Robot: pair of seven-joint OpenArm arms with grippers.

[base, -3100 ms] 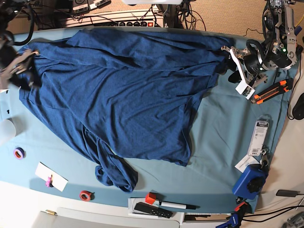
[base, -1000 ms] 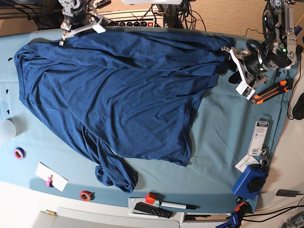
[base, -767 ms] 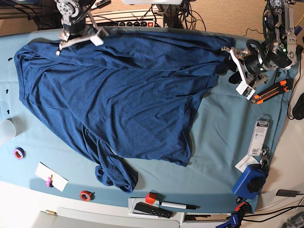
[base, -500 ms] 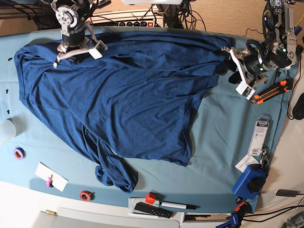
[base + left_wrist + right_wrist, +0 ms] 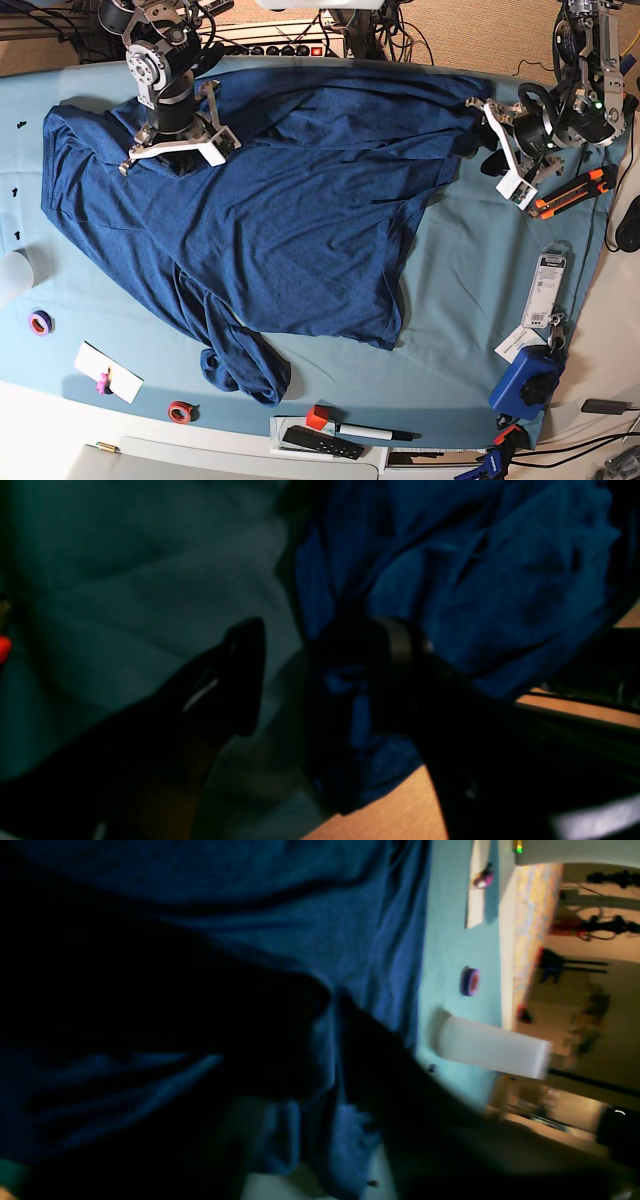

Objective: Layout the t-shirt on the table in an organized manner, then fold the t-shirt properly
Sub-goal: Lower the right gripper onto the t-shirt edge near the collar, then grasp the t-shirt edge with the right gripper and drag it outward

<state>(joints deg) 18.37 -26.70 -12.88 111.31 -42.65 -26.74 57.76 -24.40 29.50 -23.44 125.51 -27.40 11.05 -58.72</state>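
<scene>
Table: wide surface under wrinkled light teal cloth (image 5: pixel 470 300), white front edge.
T-shirt: large dark navy knit t-shirt (image 5: pixel 280 200), spread rumpled across the far and middle table, one end bunched near the front edge.
Right gripper: white-fingered right gripper (image 5: pixel 172 150) over the shirt's far-left part; fingers nearly closed, fabric bunched under them, a grip cannot be told.
Left gripper: black-and-white left gripper (image 5: pixel 500 150) at the shirt's right corner; jaws apart, one finger against the fabric.
Containers: translucent white cup (image 5: pixel 12 275), contents not visible.
Base view only: red tape ring (image 5: pixel 180 411), blue boxy tool (image 5: pixel 527 382).
Right wrist view only: room beyond the table edge.
Left wrist view only: close look at shirt fabric bunched against one dark finger (image 5: pixel 395 665).
</scene>
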